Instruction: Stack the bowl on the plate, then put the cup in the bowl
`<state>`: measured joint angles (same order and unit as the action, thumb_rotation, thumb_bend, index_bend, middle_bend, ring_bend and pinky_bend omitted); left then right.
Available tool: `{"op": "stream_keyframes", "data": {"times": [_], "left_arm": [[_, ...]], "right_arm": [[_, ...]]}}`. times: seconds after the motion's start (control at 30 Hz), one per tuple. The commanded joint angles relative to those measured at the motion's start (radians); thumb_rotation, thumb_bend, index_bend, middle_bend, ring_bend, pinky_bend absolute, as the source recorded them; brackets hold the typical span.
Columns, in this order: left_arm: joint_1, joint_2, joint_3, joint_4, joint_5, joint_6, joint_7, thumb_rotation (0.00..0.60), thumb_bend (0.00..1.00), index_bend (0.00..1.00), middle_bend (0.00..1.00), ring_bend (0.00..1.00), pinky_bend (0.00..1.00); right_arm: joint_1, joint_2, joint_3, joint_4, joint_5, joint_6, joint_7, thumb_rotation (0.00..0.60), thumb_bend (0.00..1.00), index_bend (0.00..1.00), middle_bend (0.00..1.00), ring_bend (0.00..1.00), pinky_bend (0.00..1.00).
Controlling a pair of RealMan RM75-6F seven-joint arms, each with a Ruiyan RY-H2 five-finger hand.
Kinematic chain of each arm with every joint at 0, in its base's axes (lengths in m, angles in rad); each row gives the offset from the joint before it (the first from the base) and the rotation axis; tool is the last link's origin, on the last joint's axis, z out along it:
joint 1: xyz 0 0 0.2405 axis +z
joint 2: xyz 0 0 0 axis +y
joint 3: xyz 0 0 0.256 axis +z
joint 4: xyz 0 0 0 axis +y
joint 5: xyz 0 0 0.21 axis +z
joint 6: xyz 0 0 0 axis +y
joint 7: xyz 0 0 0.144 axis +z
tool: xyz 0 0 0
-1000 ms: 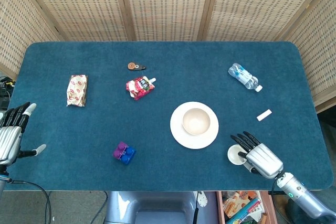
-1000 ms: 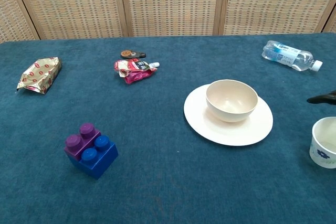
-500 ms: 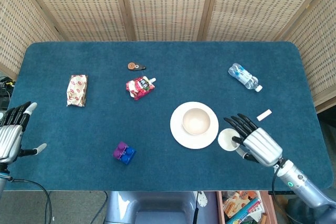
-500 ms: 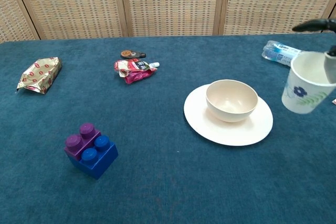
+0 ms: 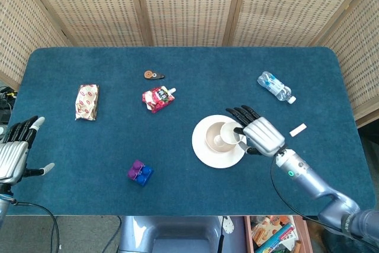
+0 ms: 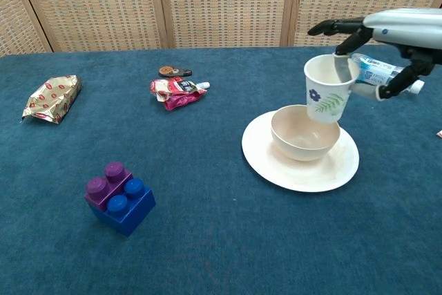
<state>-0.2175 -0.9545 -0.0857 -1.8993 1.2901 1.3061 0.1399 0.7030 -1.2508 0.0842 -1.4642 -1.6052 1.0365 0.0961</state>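
Right robot hand [image 6: 387,39], index finger inside cup [image 6: 327,90], above bowl [image 6: 304,132]

No lettering could be read anywhere. The water bottle [image 5: 275,86] carried a pale label too small to make out, and the red pouch [image 6: 177,92] and the gold snack packet [image 6: 52,98] showed only blurred print. The cup [image 6: 327,89] bore a blue flower and green leaves, no words.
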Motion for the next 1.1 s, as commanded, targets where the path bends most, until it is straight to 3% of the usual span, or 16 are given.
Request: {"op": "stream_keyframes", "data": {"times": [0.03,0.4,1.1], "left_arm": [[-0.002,-0.001,-0.002,0.002,-0.008,-0.002,0.002,0.6,0.0,0.0,0.0,0.0,0.0],[-0.007,-0.008,-0.002,0.004,-0.02,-0.009,0.016,0.6,0.0,0.0,0.0,0.0,0.0],[-0.006,-0.007,-0.001,0.004,-0.026,-0.008,0.014,0.6,0.0,0.0,0.0,0.0,0.0]], "right_arm": [[0.025,-0.048,0.022,0.033,0.038,-0.038,-0.028,0.6,0.49,0.63,0.0,0.0,0.0],[0.056,-0.116,0.03,0.071,0.091,-0.096,-0.115,0.6,0.49,0.63,0.0,0.0,0.0],[0.05,-0.163,-0.005,0.124,0.104,-0.116,-0.115,0.6,0.49,0.63,0.0,0.0,0.0]]}}
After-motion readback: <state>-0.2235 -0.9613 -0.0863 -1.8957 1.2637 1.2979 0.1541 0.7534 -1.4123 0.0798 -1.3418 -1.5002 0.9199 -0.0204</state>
